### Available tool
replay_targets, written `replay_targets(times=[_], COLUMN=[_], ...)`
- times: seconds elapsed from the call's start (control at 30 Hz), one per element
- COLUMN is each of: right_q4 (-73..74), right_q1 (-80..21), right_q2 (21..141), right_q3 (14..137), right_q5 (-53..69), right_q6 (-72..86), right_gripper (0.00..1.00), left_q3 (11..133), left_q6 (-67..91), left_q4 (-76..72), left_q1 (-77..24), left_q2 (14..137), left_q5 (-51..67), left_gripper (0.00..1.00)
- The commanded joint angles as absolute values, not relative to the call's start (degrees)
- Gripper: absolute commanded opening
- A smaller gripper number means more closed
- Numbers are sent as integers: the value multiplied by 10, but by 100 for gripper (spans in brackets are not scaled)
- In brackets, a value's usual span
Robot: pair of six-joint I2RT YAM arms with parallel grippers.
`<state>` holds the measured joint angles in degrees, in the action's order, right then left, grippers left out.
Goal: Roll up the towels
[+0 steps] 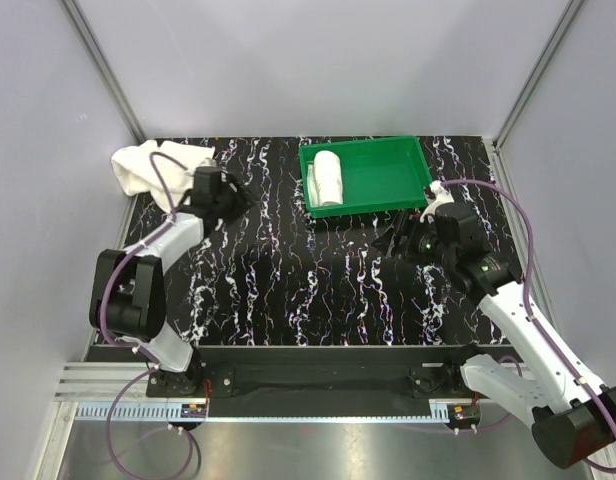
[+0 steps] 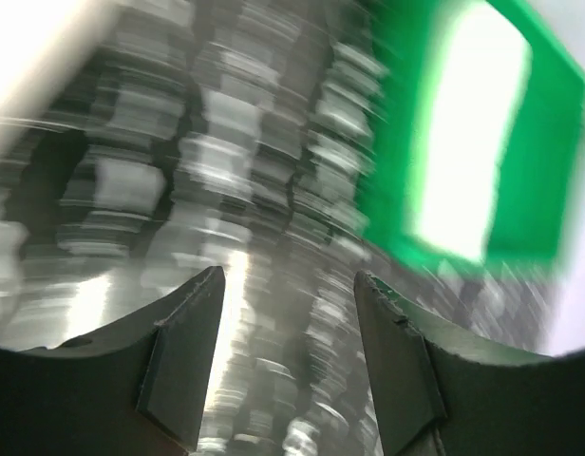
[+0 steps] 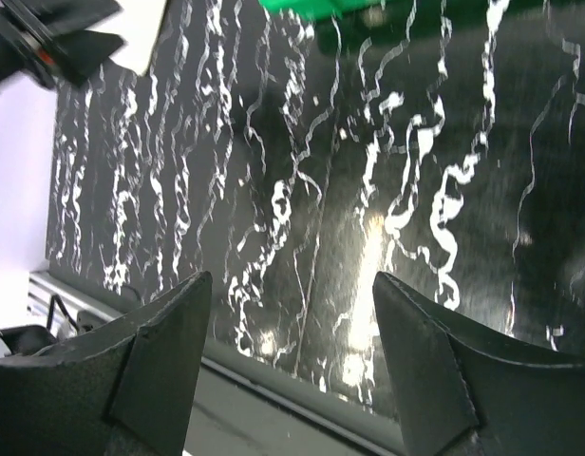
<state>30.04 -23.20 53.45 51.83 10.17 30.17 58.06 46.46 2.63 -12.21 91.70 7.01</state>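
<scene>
- Left gripper (image 2: pixel 288 285): jaws spread wide, nothing between them. Its wrist view is smeared with blur, so only the open fingers (image 2: pixel 183 361) read clearly.
- Right gripper (image 3: pixel 291 280): also wide open and empty, with only the black marbled table (image 3: pixel 368 190) under it.
- Step in hand, as I read it: one towel is finished and the second has not been started, so this looks like the gap between the two jobs.
- The crumpled towel (image 1: pixel 143 165) lies bunched up just beyond the left gripper, on its outer side, in the far left corner. It is near but apart from the fingers in the overhead view. The white smear at the edge of the left wrist view may be this towel, though I can't tell for sure.
- The rolled towel (image 1: pixel 328 178) lies in the left end of the green tray (image 1: pixel 388 172), just ahead of the right gripper and toward the middle of the table. The tray's near rim is close in front of that gripper.
- Next move, my call: the left gripper turns to the heap and pinches an edge rather than the bulk. It then draws the cloth onto the open table in front of both arms.
- After that the cloth needs spreading flat, probably with each gripper on a corner, before any rolling can start.
- Watch out: soft terry bunches and drags, so a grab at the middle of the heap would just move the lump.
</scene>
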Motion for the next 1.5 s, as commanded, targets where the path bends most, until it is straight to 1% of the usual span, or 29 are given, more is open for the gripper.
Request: replay_targets(times=[0.0,0.07,0.23,0.47,0.57,0.63,0.7,0.73,0.8,0.87,0.93,0.97,1.0,1.03,1.13,1.23,1.27,1.33,1.37,1.4,1.43,1.47], right_q4=[316,323,326,326,322,323,321,321,317,319,320,323,326,329,342,364,378,395,411,420,431,452], right_q1=[-237,-237,-237,-237,-238,-238,-237,-237,-237,-238,-238,-237,-238,-238,-237,-237,-238,-237,-237,-237,-237,-237], right_q2=[509,508,514,533,533,536,541,545,547,550,550,549,548,542,525,505,499,482,477,472,463,459], right_q3=[505,503,508,508,500,497,497,497,497,498,500,501,502,503,505,511,518,526,538,543,556,564], right_q5=[118,120,126,123,121,120,120,120,119,119,116,115,115,114,111,98,95,78,64,57,47,36], right_q6=[318,316,309,299,297,296,294,293,293,291,292,292,292,292,294,294,294,294,296,296,297,299], right_gripper=[76,76,76,76,77,77,77,77,77,77,77,77,77,77,77,77,77,77,77,77,77,77], left_q3=[632,649,651,682,703,719,740,744,743,742,744,747,747,746,719,690,671,656,640,632,618,612], left_q6=[430,430,432,452,454,454,452,450,447,443,439,439,437,433,433,437,439,448,462,462,489,504], left_q4=[194,220,203,200,195,205,213,214,210,207,202,201,201,197,190,201,210,254,267,281,307,315], left_q1=[-65,-34,16,29,29,29,29,29,29,29,29,29,28,28,21,-7,-24,-84,-141,-141,-210,-247], left_q2=[948,966,1015,1085,1109,1123,1142,1145,1143,1138,1139,1142,1142,1142,1119,1046,995,939,881,854,828,786], left_q5=[-28,-44,-26,-25,-21,-19,-19,-21,-25,-25,-10,-7,-4,-4,11,-12,-21,-53,-74,-89,-101,-110], left_gripper=[63,65,66,68,67,65,61,54,50,38,23,11,4,0,0,0,0,0,0,0,0,0])
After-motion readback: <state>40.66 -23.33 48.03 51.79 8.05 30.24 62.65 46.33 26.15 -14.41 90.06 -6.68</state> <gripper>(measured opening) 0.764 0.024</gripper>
